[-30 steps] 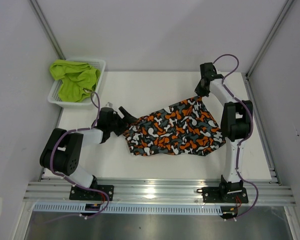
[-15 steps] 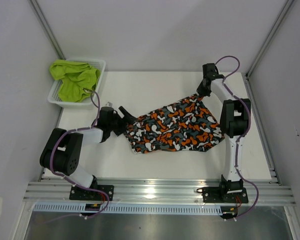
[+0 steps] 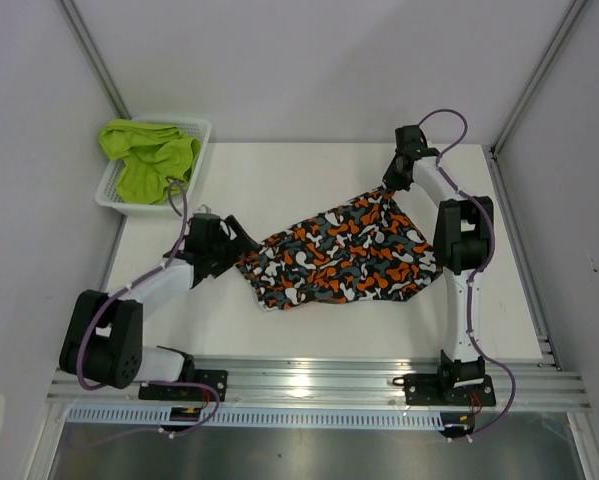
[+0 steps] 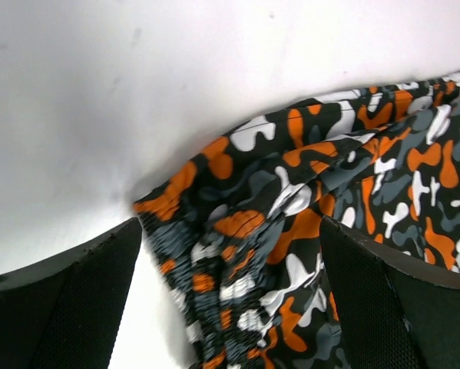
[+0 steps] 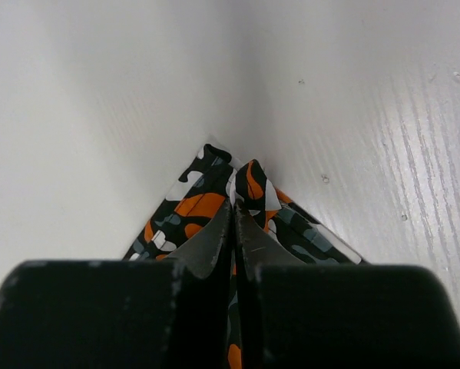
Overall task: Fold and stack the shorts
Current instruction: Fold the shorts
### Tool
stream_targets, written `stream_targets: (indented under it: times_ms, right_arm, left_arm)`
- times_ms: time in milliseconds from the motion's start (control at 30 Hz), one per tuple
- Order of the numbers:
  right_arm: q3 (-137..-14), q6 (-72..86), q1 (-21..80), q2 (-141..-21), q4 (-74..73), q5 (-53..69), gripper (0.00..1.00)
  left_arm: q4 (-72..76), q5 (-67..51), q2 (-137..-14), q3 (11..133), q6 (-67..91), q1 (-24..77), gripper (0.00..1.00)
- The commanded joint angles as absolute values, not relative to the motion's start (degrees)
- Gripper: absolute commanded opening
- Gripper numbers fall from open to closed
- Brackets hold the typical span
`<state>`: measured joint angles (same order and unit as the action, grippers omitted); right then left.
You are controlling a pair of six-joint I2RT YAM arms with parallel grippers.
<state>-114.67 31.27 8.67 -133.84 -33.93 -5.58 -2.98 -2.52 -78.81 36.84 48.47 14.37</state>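
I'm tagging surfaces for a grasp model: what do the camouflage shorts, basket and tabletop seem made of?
Camouflage shorts: soft matte cloth; it wrinkles and gathers in folds.
Basket: probably white plastic; rigid mesh walls.
Tabletop: smooth white board, perhaps painted or laminated; faint streaks and a soft sheen.

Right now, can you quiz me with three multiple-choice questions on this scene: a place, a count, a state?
1. Where are the lime green shorts? A in the white basket; B mid-table; C in a gripper.
2. How many shorts are visible? A one; B two; C three.
3. The right gripper is: A wide open; B shut on the camouflage shorts; C out of view.
Answers: 1 A, they lie bunched in the basket; 2 B, one green, one camouflage; 3 B, it pinches a cloth corner.
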Motion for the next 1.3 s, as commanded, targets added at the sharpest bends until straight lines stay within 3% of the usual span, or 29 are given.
stream_targets:
  times_ms: [0,367,1000,1133,1200,1233,1267]
  right_arm:
    - [-117.1,30.6,8.9,-134.4,-32.3,-5.5,0.04]
    - [-117.2,30.8,9.3,-134.6,-32.0,-5.1,0.04]
    - [-115.8,31.1,9.9,-133.1,-31.9,-5.4,0.04]
    - [-115.4,30.9,10.2,-133.2,-31.9,-5.5,0.05]
    - [-115.4,30.2,10.3,-133.3,-32.4,-5.5,0.16]
    - [-115.4,30.1,10.4,-133.0,-32.9,-5.6,0.34]
    - [-115.3,29.7,10.4,-132.6,-33.2,-6.8,0.43]
  left_arm:
    - [-10.2,2.9,-74.2,38.1,45.6,14.2,0.99]
    - [-4.2,-2.9,-66.6,26.4,52.6,15.6,0.99]
    - [9.0,-6.7,-80.3,25.5,61.3,22.3,0.98]
    - [10.7,-6.5,-82.4,25.0,62.4,22.4,0.92]
    - [10.3,-5.2,-83.2,26.3,61.8,22.4,0.87]
    - [9.8,-4.4,-83.4,26.8,60.8,22.4,0.86]
    - [8.5,-3.0,-83.9,27.2,60.5,22.4,0.85]
